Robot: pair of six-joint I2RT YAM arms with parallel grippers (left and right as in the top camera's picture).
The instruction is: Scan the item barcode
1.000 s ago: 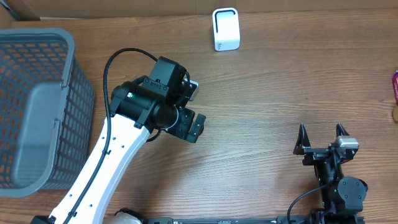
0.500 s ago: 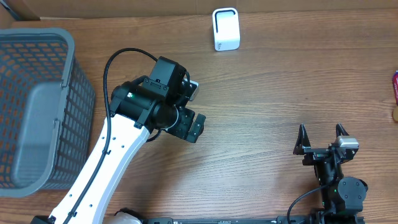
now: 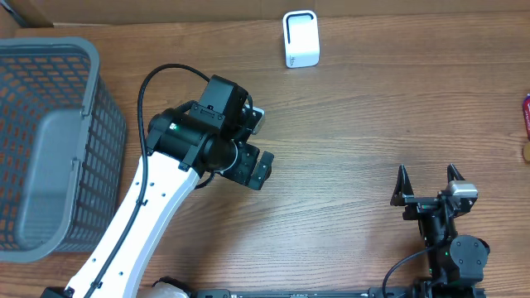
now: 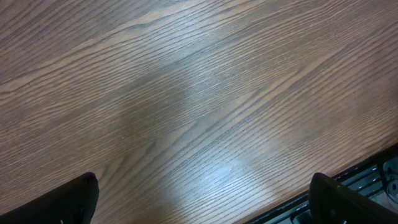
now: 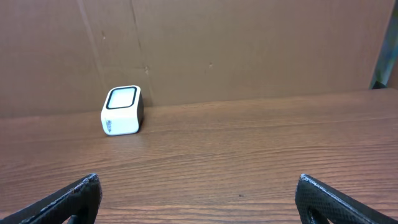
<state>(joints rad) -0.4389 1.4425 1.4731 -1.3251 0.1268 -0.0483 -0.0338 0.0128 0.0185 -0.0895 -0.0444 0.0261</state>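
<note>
The table (image 3: 373,108) is brown wood with a long, streaky grain. In the left wrist view it takes a soft sheen. At its far edge stands the scanner (image 3: 301,39), a small white box with rounded corners. The right wrist view shows a pale, glossy window on its sloping face (image 5: 122,111). Behind it rises a wall of plain brown cardboard (image 5: 249,43), creased in places.

At the left sits a basket (image 3: 91,83) of gray plastic, its walls an open grid under a thick, smooth rim. At the right edge of the overhead view a red thing (image 3: 527,116) just shows. It is cut off by the frame, so its shape cannot be told. It lies well apart from the scanner and from both hands.

The left hand (image 3: 258,145) hangs over bare wood between the basket and the scanner. Its black fingers are spread as wide as they go, and it holds and touches nothing (image 4: 205,205). The right hand (image 3: 427,184) is near the front right of the table and points toward the far edge. Its two dark, pointed fingers are spread just as wide and are empty too (image 5: 199,199). The scanner is well ahead of it and to its left.
</note>
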